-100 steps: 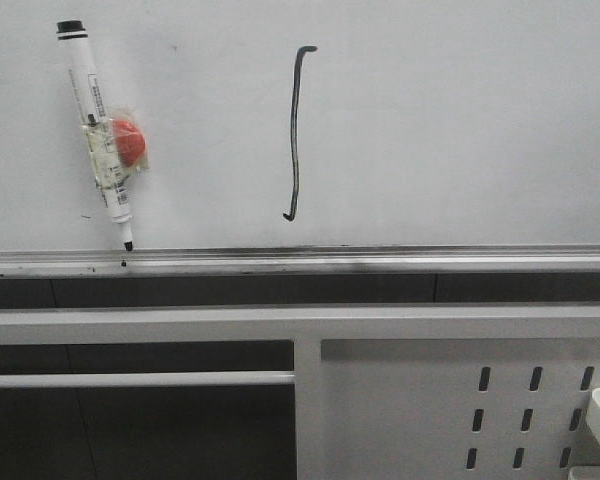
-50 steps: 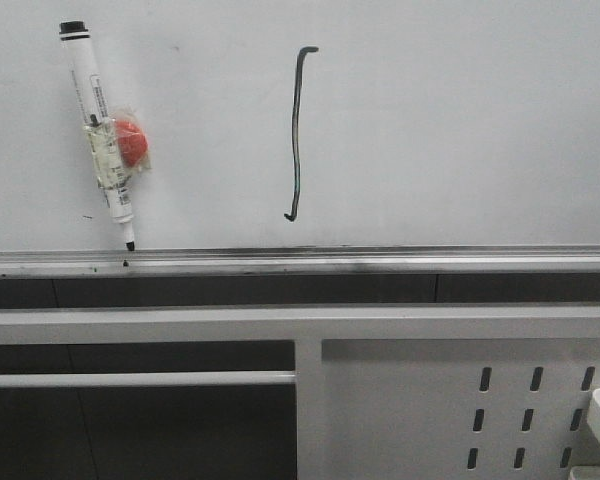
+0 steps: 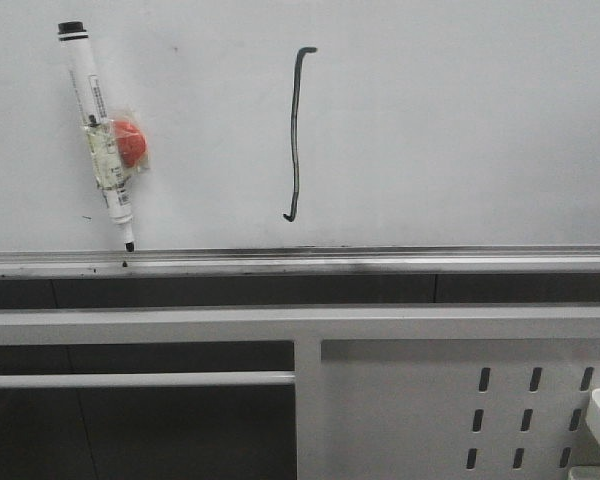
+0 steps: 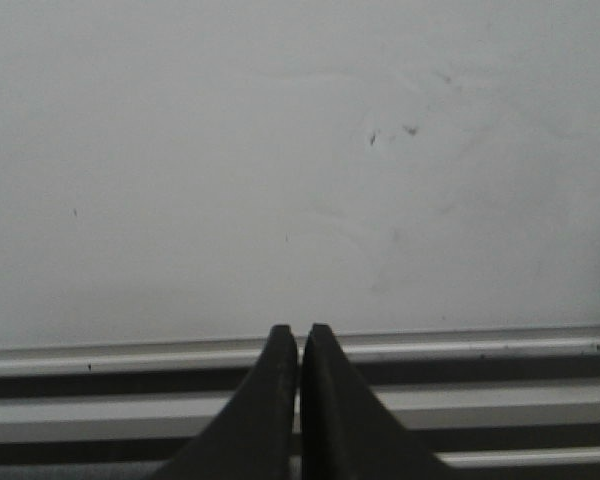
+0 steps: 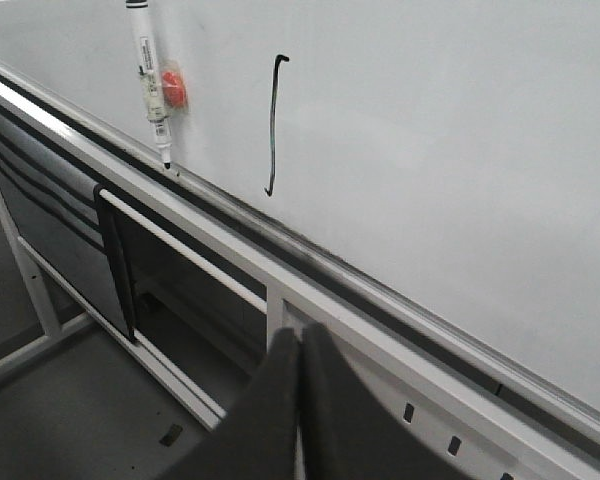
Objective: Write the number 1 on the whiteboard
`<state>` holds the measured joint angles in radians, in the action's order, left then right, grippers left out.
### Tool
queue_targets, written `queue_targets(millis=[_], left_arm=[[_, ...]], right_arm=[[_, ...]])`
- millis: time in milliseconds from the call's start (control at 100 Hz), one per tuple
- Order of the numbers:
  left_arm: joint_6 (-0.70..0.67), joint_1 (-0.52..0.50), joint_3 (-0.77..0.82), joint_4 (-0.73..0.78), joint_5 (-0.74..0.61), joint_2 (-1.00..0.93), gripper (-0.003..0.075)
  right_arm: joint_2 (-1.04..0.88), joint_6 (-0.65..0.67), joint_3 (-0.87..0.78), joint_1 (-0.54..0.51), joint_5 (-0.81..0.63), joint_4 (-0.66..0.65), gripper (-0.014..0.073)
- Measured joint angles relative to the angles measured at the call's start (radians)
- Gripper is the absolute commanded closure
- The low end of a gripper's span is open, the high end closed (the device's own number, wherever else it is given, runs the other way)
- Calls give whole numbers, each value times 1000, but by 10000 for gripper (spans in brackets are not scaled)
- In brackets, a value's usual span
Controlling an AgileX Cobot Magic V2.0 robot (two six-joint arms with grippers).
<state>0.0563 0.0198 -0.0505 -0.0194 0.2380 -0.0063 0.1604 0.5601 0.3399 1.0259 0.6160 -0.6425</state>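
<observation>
Left gripper (image 4: 299, 345): fingers pressed together, nothing between them, touching nothing; pointed at a bare stretch of the whiteboard (image 4: 230, 150) above its silver tray rail (image 4: 130, 355). Right gripper (image 5: 300, 345): fingers likewise closed tip to tip, empty, held well apart from the board and aimed along it.

Counted: two grippers, one whiteboard, one written stroke, one marker.

The number 1 (image 3: 296, 130): single thin dark vertical line, slightly wavy, small hook turned right at the top, tiny tick turned left at the bottom. Located on the board's left-centre part in the front view, its lower end above the tray rail, not touching it. Also seen in the right wrist view (image 5: 273, 120).

Marker (image 3: 97, 130): white barrel, black cap uppermost, tilted, tip just above the rail, well left of the stroke; red round piece (image 3: 130, 142) attached at mid-barrel under clear wrapping. Stuck against the board, free of both grippers.

White perforated frame panel (image 3: 460, 400) below the rail.
</observation>
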Motion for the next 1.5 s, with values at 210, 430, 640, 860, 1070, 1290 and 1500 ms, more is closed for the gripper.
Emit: queue_targets(millis=[210, 430, 640, 860, 1070, 1290, 1500], left_arm=[[-6, 0, 55, -23, -12, 0, 740], [-9, 0, 55, -62, 94, 0, 740], [-10, 0, 55, -569, 103, 0, 740], [-13, 0, 55, -756, 101, 0, 740], [-16, 0, 55, -767, 99, 0, 740], [-16, 0, 55, -769, 98, 0, 740], [-16, 0, 55, -769, 97, 0, 740]], right_arm=[[0, 0, -2, 0, 0, 0, 643], [0, 0, -2, 0, 0, 0, 643], [0, 0, -2, 0, 0, 0, 643], [0, 0, -2, 0, 0, 0, 643], [0, 0, -2, 0, 0, -11, 643], [0, 0, -2, 0, 29, -84, 643], [0, 2, -2, -11, -78, 40, 643]])
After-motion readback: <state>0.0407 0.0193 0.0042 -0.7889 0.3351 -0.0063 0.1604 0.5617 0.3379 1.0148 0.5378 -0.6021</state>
